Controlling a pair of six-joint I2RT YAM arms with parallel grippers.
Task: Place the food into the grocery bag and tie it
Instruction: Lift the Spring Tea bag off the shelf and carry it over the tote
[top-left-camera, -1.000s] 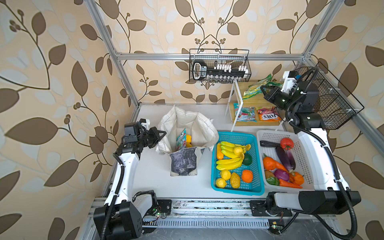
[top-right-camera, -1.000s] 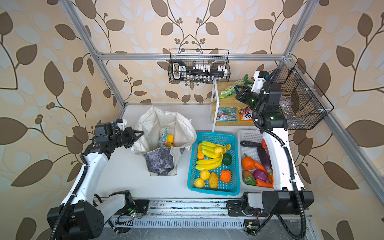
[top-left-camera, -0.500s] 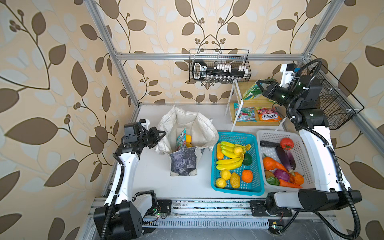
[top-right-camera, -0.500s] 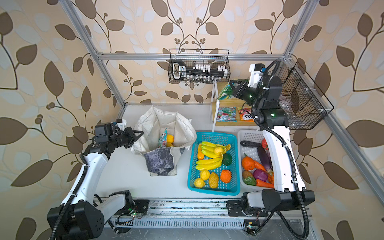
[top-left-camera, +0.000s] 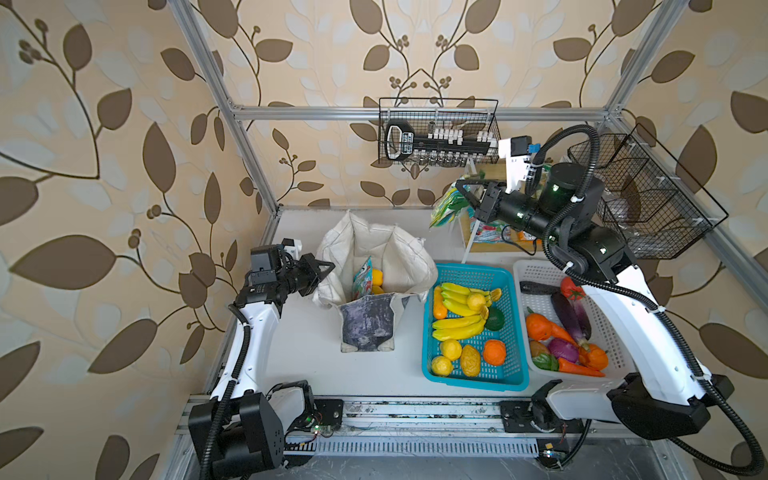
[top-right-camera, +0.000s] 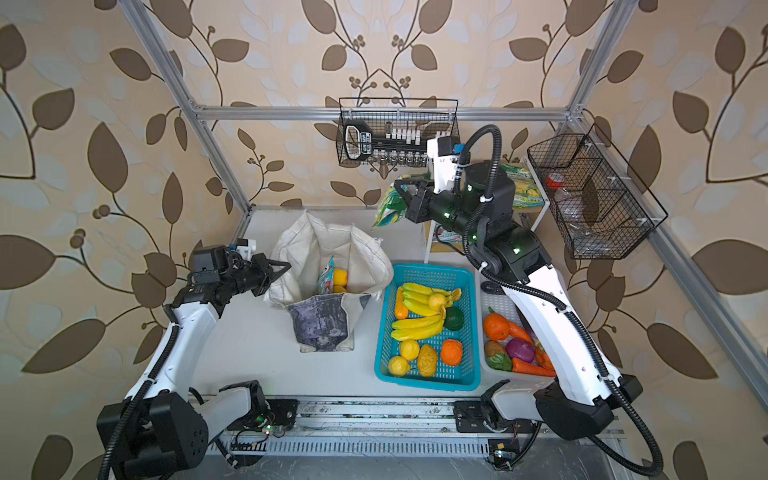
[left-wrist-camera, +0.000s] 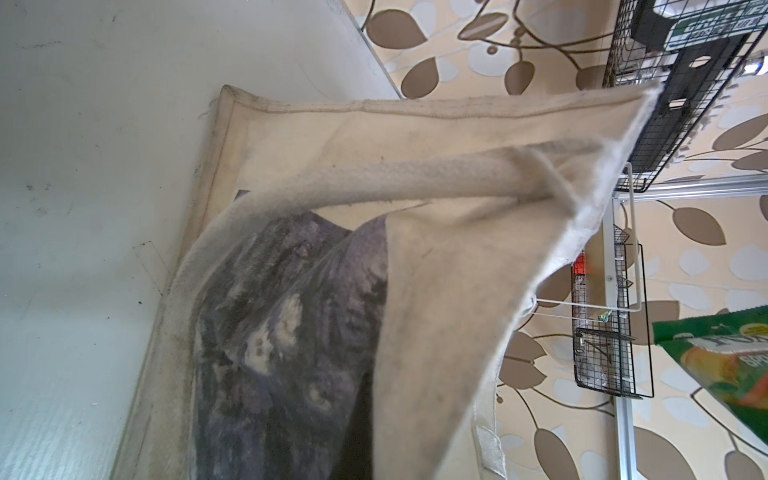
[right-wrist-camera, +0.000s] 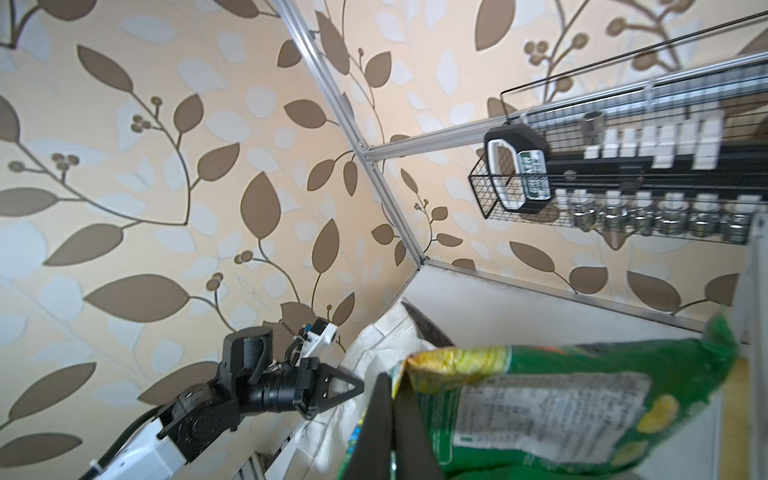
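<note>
Loading: with your left gripper pinching the bag rim, swing the packet pinched in your right gripper down-left over its mouth.

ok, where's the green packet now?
In both top views the green packet hangs mid-air at the rear, held by the right gripper with jaws shut, off the grocery bag's rear right corner, below the back-wall wire basket.

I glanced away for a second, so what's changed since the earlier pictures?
The right gripper, shut on the green packet, swung left toward the grocery bag. The left gripper stayed clamped on the bag's rim. Nothing else moved.
</note>
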